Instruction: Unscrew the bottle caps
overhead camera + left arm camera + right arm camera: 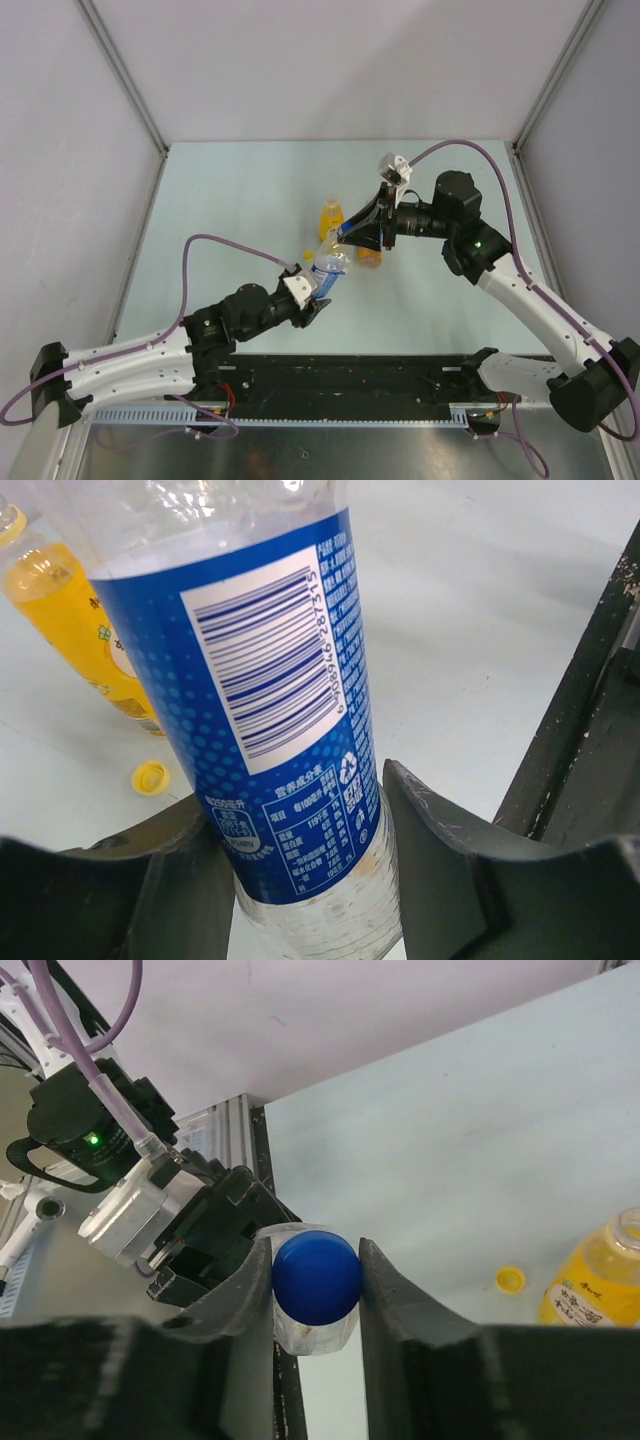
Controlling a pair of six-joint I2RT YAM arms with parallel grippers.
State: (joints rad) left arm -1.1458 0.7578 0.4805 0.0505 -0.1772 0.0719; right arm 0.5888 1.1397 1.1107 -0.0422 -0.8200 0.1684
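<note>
Clear bottle (230, 520) held at both ends.
Left gripper (305, 855) clenched the bottle's body at its blue barcode label (270, 670); right gripper (316, 1282) pinched the blue cap (316, 1276); beyond, a yellow cap (510, 1279) lay loose near the yellow bottle (595, 1285).

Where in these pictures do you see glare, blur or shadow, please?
Left wrist view: the clear plastic bottle with the blue label is sharp, barcode crisp, glare on its bare top. Right wrist view: the round blue plastic cap shows a soft sheen; the right gripper has dark fingers blurring toward the bottom edge. Top view: even light, faint shadows.
</note>
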